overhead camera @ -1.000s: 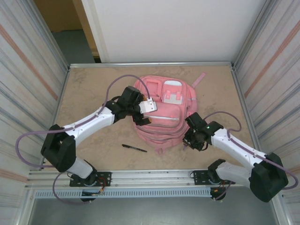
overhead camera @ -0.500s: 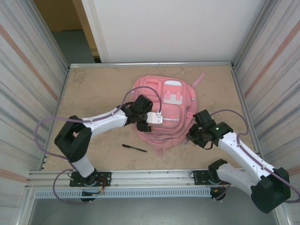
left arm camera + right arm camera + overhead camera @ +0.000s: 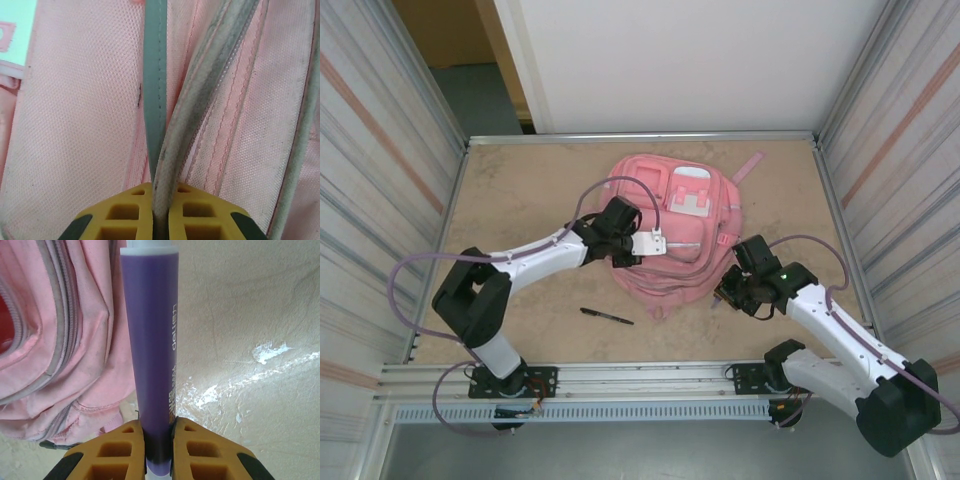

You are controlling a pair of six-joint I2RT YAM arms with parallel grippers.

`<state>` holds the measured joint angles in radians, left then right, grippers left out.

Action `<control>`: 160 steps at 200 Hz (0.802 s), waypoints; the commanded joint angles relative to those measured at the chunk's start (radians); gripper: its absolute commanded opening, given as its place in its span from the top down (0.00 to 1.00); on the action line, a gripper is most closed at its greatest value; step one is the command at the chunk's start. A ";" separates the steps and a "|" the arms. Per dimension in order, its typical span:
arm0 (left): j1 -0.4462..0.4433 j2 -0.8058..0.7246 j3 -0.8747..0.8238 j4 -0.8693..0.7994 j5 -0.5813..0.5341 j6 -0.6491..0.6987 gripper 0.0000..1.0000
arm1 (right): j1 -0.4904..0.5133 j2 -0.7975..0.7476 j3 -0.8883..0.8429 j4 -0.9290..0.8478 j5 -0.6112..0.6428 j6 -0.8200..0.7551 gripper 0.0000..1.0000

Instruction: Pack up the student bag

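We see the sandy table [image 3: 520, 190] with the student bag [image 3: 685, 215] lying flat on its far middle, front pockets and pale patches facing up and one pink strap trailing toward the far right corner. The left arm [image 3: 535, 262] rises from its base at the near left, bends at a low elbow and stretches rightward across the table, so that its wrist lies over the bag's left half. The right arm [image 3: 830, 320] folds out to the right and reaches back inward to the bag's near right edge. The left gripper [image 3: 160, 200] has its yellow fingers [image 3: 125, 212] pinched tight on a grey-edged zip seam [image 3: 185, 125] of the bag, with a grey ribbon [image 3: 155, 75] just beside it. The right gripper [image 3: 159, 440] is clamped on a purple marker [image 3: 150, 340], which points away from the wrist beside the bag's side. Pale print runs lengthwise along the barrel; we cannot read it. A black pen [image 3: 606, 316] lies on the table near the bag's near left edge, apart from both grippers.
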<state>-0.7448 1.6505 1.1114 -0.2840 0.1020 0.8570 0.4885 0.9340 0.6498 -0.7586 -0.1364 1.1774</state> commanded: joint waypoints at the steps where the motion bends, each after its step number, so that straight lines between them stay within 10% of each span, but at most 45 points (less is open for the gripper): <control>1: -0.003 -0.055 0.070 -0.047 0.107 -0.053 0.97 | -0.002 -0.006 -0.001 0.021 -0.017 0.013 1.00; 80: 0.064 -0.020 0.314 -0.240 0.388 -0.375 1.00 | 0.077 0.100 0.133 0.165 0.025 0.235 0.98; 160: 0.061 0.024 0.349 -0.216 0.384 -0.549 1.00 | 0.206 0.251 0.221 0.384 0.147 0.588 0.98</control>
<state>-0.6781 1.6669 1.4082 -0.5453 0.4160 0.3943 0.6708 1.1908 0.8471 -0.4328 -0.0952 1.6077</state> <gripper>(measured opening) 0.098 0.132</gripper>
